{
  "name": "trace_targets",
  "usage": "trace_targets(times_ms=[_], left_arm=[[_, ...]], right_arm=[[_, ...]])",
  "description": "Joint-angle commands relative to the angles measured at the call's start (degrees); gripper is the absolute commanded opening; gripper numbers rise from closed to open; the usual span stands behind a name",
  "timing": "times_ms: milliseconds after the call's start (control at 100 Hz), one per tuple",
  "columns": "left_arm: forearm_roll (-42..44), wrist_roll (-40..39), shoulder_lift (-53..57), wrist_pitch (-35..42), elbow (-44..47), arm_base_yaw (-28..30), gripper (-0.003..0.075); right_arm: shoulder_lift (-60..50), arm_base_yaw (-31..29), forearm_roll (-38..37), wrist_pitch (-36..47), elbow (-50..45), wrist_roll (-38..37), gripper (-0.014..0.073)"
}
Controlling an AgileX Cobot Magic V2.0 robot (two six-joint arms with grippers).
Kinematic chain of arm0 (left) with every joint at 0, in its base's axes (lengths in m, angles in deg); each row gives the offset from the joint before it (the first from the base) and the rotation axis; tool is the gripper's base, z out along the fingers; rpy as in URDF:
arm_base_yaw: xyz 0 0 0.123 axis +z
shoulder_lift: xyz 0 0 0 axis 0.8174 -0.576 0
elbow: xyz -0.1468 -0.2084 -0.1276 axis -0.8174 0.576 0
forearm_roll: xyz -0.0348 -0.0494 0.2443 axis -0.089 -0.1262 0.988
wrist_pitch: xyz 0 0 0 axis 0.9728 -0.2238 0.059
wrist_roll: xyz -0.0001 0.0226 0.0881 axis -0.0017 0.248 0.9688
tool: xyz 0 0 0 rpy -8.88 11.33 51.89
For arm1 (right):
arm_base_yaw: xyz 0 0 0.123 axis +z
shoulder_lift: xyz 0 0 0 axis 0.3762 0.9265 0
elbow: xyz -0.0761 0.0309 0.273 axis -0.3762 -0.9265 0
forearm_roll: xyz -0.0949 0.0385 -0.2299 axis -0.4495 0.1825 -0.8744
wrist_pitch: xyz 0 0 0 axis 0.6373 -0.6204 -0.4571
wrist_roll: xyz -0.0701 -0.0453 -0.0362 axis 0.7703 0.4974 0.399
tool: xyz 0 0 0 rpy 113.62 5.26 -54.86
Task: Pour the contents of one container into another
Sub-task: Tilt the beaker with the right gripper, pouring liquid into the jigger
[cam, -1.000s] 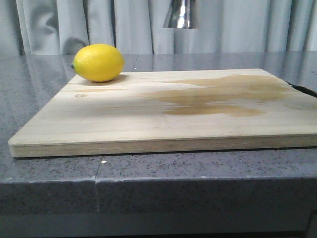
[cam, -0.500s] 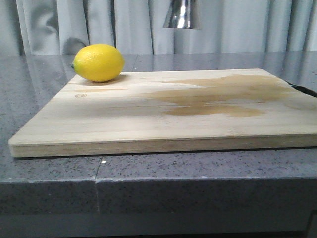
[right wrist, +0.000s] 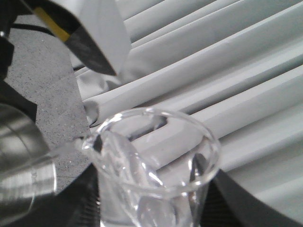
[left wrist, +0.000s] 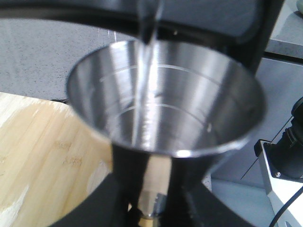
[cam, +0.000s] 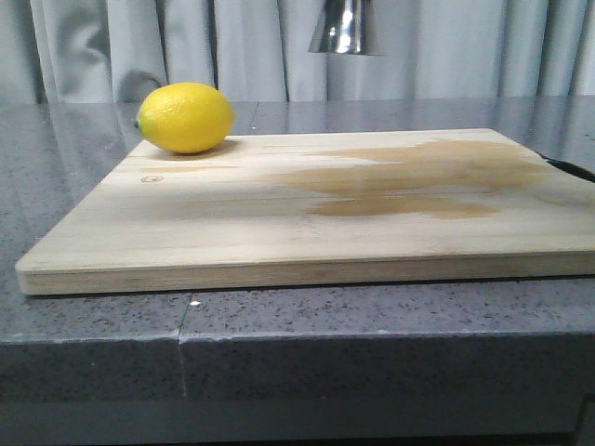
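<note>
- glass beaker (right wrist: 151, 165) in right hand, tipped, spout touching or just over jigger (left wrist: 163, 97) rim; thin clear stream falls into jigger's upper cone (left wrist view)
- jigger upright, long axis vertical, pinched at its narrow waist by left hand (left wrist: 147, 198); in front view only its lower cone (cam: 346, 26) shows, high at top edge, well above the board
- right hand's fingers barely show as dark shapes either side of the beaker; looks pinched on it, grip itself hidden
- judgement: pour mid-way; next move turns on keeping the spout over the jigger mouth, else it spills
- below: wooden cutting board (cam: 232, 223) on grey speckled table (cam: 372, 316), brown wet stain (cam: 409, 181) on board's right half
- lemon (cam: 185, 117) at far left board corner, well apart from the pour
- grey curtain (cam: 465, 46) behind
</note>
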Motion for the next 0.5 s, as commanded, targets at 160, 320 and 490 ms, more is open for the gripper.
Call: trace_targets(times_ms=[160, 320, 490], left_arm=[[-4.2, -0.4, 2.2, -1.5, -1.5, -0.3, -0.002], [-4.2, -0.4, 2.2, -1.5, -1.5, -0.3, -0.002], [-4.2, -0.4, 2.2, -1.5, -1.5, -0.3, -0.002]], right_arm=[[-1.9, 0.0, 0.9, 3.8, 2.1, 1.7, 0.0235], [-1.9, 0.0, -0.4, 3.8, 2.1, 1.7, 0.0235], [-1.9, 0.0, -2.3, 3.2, 2.1, 1.7, 0.0235]])
